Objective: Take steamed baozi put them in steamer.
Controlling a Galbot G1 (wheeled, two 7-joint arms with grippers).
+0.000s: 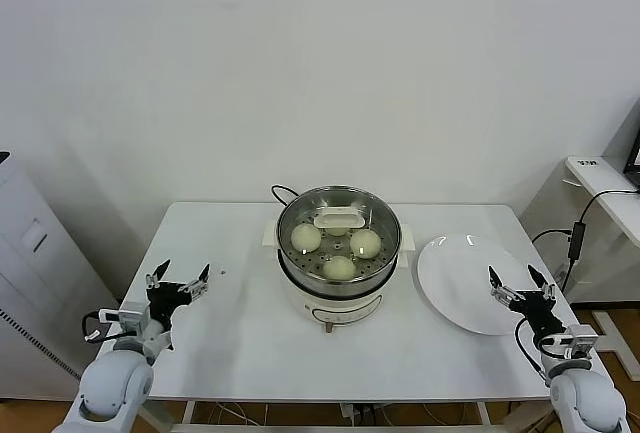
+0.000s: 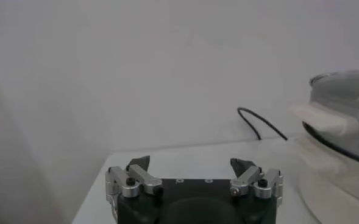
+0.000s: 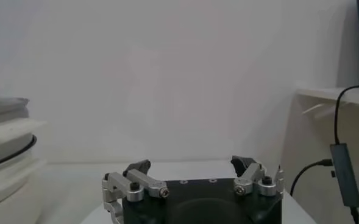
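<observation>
The steamer [image 1: 338, 253], a shiny steel basket on a cream-white pot base, stands mid-table. Inside lie three cream-white baozi [image 1: 306, 238], [image 1: 365, 243], [image 1: 339, 268]. A cream handle [image 1: 338, 218] sits across the far part of the basket and hides what is under it. My left gripper [image 1: 180, 278] hovers open and empty near the table's left front, well apart from the steamer. My right gripper [image 1: 517, 281] is open and empty over the near right edge of the plate. The left wrist view shows the left gripper [image 2: 190, 163] open, with the steamer [image 2: 344, 103] off to one side. In the right wrist view the right gripper [image 3: 191, 163] is open.
A flat white plate [image 1: 455, 278] lies bare to the right of the steamer. A black cord [image 1: 283, 193] runs off behind the pot. A grey cabinet [image 1: 30, 283] stands left of the table, and a side shelf with cables [image 1: 590, 178] stands to the right.
</observation>
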